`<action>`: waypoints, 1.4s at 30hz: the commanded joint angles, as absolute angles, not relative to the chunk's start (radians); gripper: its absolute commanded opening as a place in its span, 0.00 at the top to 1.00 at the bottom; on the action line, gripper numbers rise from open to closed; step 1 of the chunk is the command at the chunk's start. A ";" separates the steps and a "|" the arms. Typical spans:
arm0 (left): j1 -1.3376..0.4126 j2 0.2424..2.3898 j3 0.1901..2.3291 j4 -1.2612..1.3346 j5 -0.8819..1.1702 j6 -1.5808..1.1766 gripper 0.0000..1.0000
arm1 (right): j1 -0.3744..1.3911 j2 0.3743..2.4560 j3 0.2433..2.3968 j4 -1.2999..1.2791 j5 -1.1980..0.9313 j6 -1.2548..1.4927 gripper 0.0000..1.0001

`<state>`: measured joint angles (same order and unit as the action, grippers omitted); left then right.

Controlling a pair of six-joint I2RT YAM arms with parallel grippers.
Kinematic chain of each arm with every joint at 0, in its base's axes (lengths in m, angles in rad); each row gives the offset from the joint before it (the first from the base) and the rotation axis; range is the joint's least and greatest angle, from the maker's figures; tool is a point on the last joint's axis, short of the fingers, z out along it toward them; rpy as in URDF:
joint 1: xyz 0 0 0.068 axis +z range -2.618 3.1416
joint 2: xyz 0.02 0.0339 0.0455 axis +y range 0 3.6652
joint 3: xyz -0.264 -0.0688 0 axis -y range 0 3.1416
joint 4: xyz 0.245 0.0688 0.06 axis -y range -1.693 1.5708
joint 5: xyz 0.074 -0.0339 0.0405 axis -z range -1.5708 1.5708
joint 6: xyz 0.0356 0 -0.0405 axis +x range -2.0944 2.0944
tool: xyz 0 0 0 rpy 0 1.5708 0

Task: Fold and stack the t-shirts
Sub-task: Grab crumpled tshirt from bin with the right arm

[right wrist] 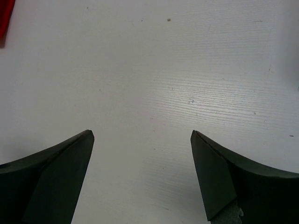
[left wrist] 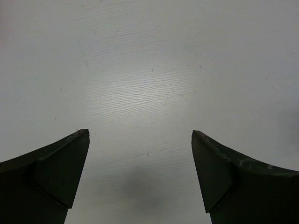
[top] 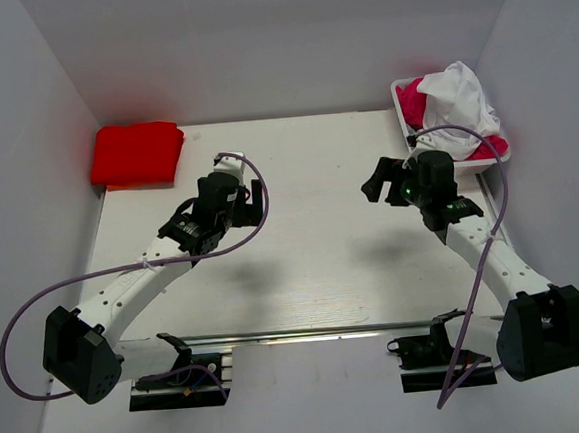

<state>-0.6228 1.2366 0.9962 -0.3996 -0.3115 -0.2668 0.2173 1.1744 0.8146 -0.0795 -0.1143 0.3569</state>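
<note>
A bright red t-shirt (top: pixel 136 153) lies folded at the table's far left corner; a sliver of the red t-shirt (right wrist: pixel 4 14) shows at the top left of the right wrist view. A crumpled white t-shirt (top: pixel 461 103) sits heaped on magenta-pink t-shirts (top: pixel 416 101) in the basket at the far right. My left gripper (top: pixel 255 201) (left wrist: pixel 140 135) hangs open over bare table, right of the red shirt. My right gripper (top: pixel 375 185) (right wrist: pixel 142 135) is open too, left of the basket, nothing between its fingers.
The white wire basket (top: pixel 397 93) stands at the far right corner against the wall. White walls close in the white table (top: pixel 322 244) on the left, back and right. Purple cables loop off both arms.
</note>
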 commanded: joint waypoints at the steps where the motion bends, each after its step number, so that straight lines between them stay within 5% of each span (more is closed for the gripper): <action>1: -0.617 1.229 1.037 -0.405 -0.324 -0.267 0.00 | 0.219 1.129 0.801 -0.051 -0.109 0.336 0.10; 9: -0.617 1.229 1.017 -0.396 -0.314 -0.276 0.00 | 0.213 1.126 0.820 -0.060 -0.009 0.351 0.10; 12: -0.617 1.239 1.008 -0.396 -0.314 -0.276 0.00 | 0.212 1.182 0.900 -0.145 0.180 0.392 0.10; 31: -0.617 1.285 1.022 -0.396 -0.314 -0.267 0.00 | 0.206 1.379 1.077 -0.230 0.198 0.385 0.10; 42: -0.617 1.344 1.071 -0.416 -0.345 -0.267 0.00 | 0.075 1.811 1.610 -0.391 0.360 0.371 0.12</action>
